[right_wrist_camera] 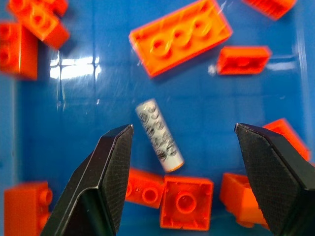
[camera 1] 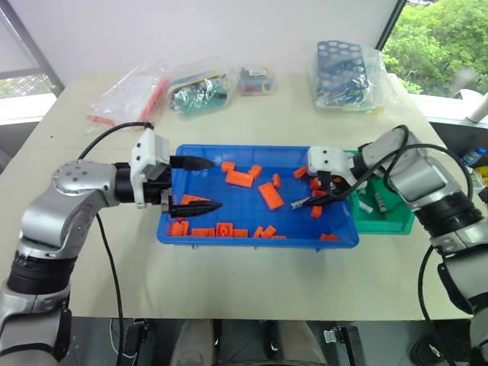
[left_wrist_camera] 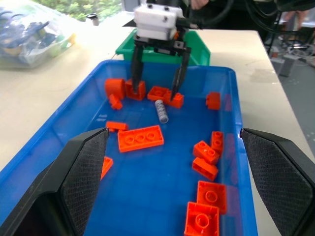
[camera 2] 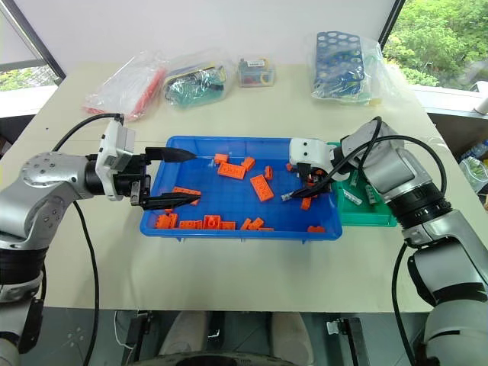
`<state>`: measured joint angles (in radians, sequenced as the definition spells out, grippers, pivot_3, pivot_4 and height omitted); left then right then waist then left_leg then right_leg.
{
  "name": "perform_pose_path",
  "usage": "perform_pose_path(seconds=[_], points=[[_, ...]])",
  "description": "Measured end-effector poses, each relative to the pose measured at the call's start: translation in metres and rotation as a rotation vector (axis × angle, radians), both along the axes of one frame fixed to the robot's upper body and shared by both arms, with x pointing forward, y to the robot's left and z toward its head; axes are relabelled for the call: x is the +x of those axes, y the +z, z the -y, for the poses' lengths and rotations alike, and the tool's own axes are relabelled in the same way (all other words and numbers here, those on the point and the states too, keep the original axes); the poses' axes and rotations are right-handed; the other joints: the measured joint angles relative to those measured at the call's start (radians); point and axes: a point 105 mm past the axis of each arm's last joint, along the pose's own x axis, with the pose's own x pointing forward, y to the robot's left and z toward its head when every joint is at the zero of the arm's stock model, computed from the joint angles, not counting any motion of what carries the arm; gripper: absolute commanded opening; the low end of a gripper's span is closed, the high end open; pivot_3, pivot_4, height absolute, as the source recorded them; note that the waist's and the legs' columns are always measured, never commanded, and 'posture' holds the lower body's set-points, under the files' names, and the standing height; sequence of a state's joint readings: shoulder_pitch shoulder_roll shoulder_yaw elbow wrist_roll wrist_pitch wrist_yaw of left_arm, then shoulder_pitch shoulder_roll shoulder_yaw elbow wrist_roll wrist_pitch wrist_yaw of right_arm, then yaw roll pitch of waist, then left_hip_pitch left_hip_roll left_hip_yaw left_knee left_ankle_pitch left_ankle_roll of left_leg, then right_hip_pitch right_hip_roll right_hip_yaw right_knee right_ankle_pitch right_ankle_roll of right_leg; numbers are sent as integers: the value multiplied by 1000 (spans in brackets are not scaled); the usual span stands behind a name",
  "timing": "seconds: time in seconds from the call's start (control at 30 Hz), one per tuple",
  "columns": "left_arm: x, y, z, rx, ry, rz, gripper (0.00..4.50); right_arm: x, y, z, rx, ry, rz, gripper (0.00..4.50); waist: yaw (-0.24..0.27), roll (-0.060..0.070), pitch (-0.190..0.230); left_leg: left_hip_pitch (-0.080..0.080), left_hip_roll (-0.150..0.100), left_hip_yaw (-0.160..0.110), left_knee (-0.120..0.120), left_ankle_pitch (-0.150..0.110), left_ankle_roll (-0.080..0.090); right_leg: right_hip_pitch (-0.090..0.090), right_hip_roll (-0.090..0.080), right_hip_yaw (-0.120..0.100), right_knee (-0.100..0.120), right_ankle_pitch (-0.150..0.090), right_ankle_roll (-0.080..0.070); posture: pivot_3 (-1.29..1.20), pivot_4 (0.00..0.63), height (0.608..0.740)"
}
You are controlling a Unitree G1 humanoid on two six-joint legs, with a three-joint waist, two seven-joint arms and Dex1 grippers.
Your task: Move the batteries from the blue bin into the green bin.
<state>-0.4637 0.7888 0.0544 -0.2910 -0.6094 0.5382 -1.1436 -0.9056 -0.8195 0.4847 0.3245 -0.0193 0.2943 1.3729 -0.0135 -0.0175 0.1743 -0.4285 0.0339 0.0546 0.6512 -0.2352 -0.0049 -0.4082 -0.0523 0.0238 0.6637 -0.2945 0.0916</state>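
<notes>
The blue bin (camera 1: 171,217) sits mid-table, strewn with orange bricks. One battery (right_wrist_camera: 159,134), a silver-grey cylinder with printed bands, lies on its floor near the right end (camera 1: 296,204). My right gripper (camera 1: 320,191) hangs open just above it, pointing down, with the battery between and slightly ahead of its fingertips (right_wrist_camera: 183,126). The green bin (camera 1: 396,221) stands against the blue bin's right side, holding a couple of small grey pieces (camera 1: 366,204). My left gripper (camera 1: 217,183) is held level over the blue bin's left end, open and holding nothing.
Orange bricks (camera 1: 271,195) lie all around the battery, some close to the right fingertips. Plastic bags of parts (camera 1: 198,88) and a blue perforated rack (camera 1: 341,65) line the table's far side. Bare tabletop runs along the front edge.
</notes>
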Motion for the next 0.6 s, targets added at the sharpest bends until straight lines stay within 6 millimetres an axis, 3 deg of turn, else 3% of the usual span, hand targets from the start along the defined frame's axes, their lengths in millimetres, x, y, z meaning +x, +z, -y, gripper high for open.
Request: perform_pose_path(seconds=[0.33,0.43,0.6], points=[[-2,1,-3,3,38,2,4500,3,-19,-12,-2,50,-33,3392,-1,0,0,1,0,0,0,0,0,1,1,0,1,0,0,0,150,739],[-2,4,-4,3,41,10,4500,2,-26,-15,15,39,-46,2528,1,0,0,1,0,0,0,0,0,1,1,0,1,0,0,0,150,739],[0,12,-3,2,34,40,4500,-2,-28,-15,41,18,-57,138,1,0,0,1,0,-1,0,0,0,1,1,0,1,0,0,0,150,739]])
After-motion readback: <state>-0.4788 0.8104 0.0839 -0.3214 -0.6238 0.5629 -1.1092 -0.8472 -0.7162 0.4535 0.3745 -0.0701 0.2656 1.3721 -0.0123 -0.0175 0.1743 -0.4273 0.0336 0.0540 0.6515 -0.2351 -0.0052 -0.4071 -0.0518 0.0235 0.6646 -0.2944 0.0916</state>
